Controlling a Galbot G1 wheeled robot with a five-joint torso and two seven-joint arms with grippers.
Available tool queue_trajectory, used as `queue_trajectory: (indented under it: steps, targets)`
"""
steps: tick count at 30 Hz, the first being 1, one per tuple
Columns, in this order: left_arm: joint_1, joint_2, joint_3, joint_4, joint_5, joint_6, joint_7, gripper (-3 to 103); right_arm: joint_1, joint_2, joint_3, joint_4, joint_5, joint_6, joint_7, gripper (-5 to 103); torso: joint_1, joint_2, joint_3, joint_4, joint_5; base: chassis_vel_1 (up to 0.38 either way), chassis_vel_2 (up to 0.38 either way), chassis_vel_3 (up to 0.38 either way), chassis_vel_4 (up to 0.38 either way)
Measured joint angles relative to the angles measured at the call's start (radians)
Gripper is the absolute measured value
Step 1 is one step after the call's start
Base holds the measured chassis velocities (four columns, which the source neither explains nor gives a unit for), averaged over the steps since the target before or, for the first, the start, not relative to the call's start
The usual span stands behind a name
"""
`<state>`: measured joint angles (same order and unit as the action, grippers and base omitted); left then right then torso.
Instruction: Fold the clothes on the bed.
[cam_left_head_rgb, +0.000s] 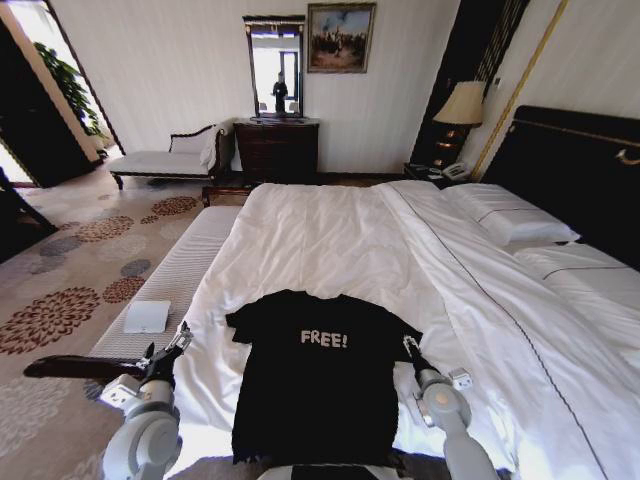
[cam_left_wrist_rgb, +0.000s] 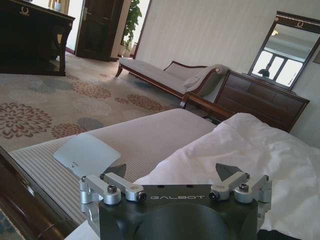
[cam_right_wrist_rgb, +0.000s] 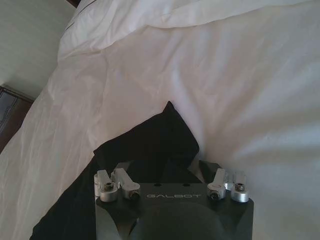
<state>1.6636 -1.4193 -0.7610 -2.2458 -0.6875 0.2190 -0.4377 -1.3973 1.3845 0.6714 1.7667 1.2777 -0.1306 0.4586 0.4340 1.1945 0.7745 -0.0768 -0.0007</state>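
The black T-shirt (cam_left_head_rgb: 312, 375) lies flat on the near end of the bed (cam_left_head_rgb: 330, 240), chest up, white "FREE!" lettering (cam_left_head_rgb: 324, 339) readable, both short sleeves spread out to the sides. It sits on the white duvet (cam_left_head_rgb: 470, 300), its hem toward the robot, well short of the pillows (cam_left_head_rgb: 510, 215) up by the dark headboard (cam_left_head_rgb: 575, 170).

Over on the left, the left end effector (cam_left_head_rgb: 172, 349) hovers near the bed's edge, just off the shirt's left sleeve and not touching it. The left wrist view shows its fingers (cam_left_wrist_rgb: 116, 172) spread wide apart, nothing between them, with duvet ahead and the pale upholstered bench (cam_left_wrist_rgb: 130, 142) alongside. A flat white pad-like item (cam_left_wrist_rgb: 86, 153) rests on that bench.

On the right, the right end effector (cam_left_head_rgb: 410, 347) is down at the shirt's right sleeve. From the right wrist view the sleeve's pointed black corner (cam_right_wrist_rgb: 167, 132) sticks out ahead of the parted fingers (cam_right_wrist_rgb: 207, 169), dark fabric lying between them. They are open, not clamped; whether the tips touch the cloth I cannot tell.

Beyond the bed stand a dark dresser (cam_left_head_rgb: 277, 150) with a mirror, a chaise (cam_left_head_rgb: 170, 160) and a bedside lamp (cam_left_head_rgb: 462, 105).
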Motion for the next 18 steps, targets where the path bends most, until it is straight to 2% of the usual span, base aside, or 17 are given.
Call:
queue_trajectory:
  steps: [2, 3, 6, 9, 10, 12, 14, 17, 18]
  targets:
    - [0.002, -0.001, 0.0, 0.0, 0.002, -0.001, -0.002, 100, -0.001, 0.001, 0.0, 0.001, 0.0, 0.001, 0.0, 68, 0.0, 0.0, 0.0, 0.0, 0.0, 0.0, 0.0, 0.0, 0.0]
    - [0.002, -0.001, 0.0, 0.0, 0.002, -0.001, -0.002, 100, -0.001, 0.001, 0.0, 0.001, 0.0, 0.001, 0.0, 68, 0.0, 0.0, 0.0, 0.0, 0.0, 0.0, 0.0, 0.0, 0.0]
    - [0.002, -0.003, 0.001, 0.001, 0.007, -0.002, -0.004, 100, -0.005, 0.007, -0.002, 0.001, -0.004, 0.003, 0.0, 51, 0.0, 0.0, 0.0, 0.0, 0.0, 0.0, 0.0, 0.0, 0.0]
    - [0.001, -0.005, 0.005, 0.004, 0.011, -0.003, -0.006, 100, -0.007, 0.009, -0.003, 0.003, -0.009, 0.004, 0.0, 51, 0.0, 0.0, 0.0, 0.0, 0.0, 0.0, 0.0, 0.0, 0.0]
    - [0.001, -0.006, 0.007, 0.005, 0.012, -0.003, -0.006, 100, -0.007, 0.01, -0.003, 0.004, -0.011, 0.004, 0.0, 40, 0.0, 0.0, 0.0, 0.0, 0.0, 0.0, 0.0, 0.0, 0.0]
    - [-0.001, -0.008, 0.011, 0.009, 0.016, -0.004, -0.008, 100, -0.009, 0.011, -0.005, 0.007, -0.018, 0.007, 0.001, 29, 0.0, 0.0, 0.0, 0.0, 0.0, 0.0, 0.0, 0.0, 0.0]
    - [-0.001, -0.009, 0.012, 0.012, 0.017, -0.005, -0.009, 100, -0.011, 0.011, -0.006, 0.009, -0.023, 0.009, 0.001, 29, 0.0, 0.0, 0.0, 0.0, 0.0, 0.0, 0.0, 0.0, 0.0]
    - [-0.002, -0.012, 0.014, 0.019, 0.02, -0.008, -0.009, 100, -0.018, 0.013, -0.016, 0.018, -0.061, 0.027, -0.008, 13, 0.0, 0.0, 0.0, 0.0, 0.0, 0.0, 0.0, 0.0, 0.0]
    - [-0.002, -0.012, 0.014, 0.019, 0.02, -0.008, -0.009, 100, -0.018, 0.013, -0.016, 0.018, -0.061, 0.027, -0.008, 13, 0.0, 0.0, 0.0, 0.0, 0.0, 0.0, 0.0, 0.0, 0.0]
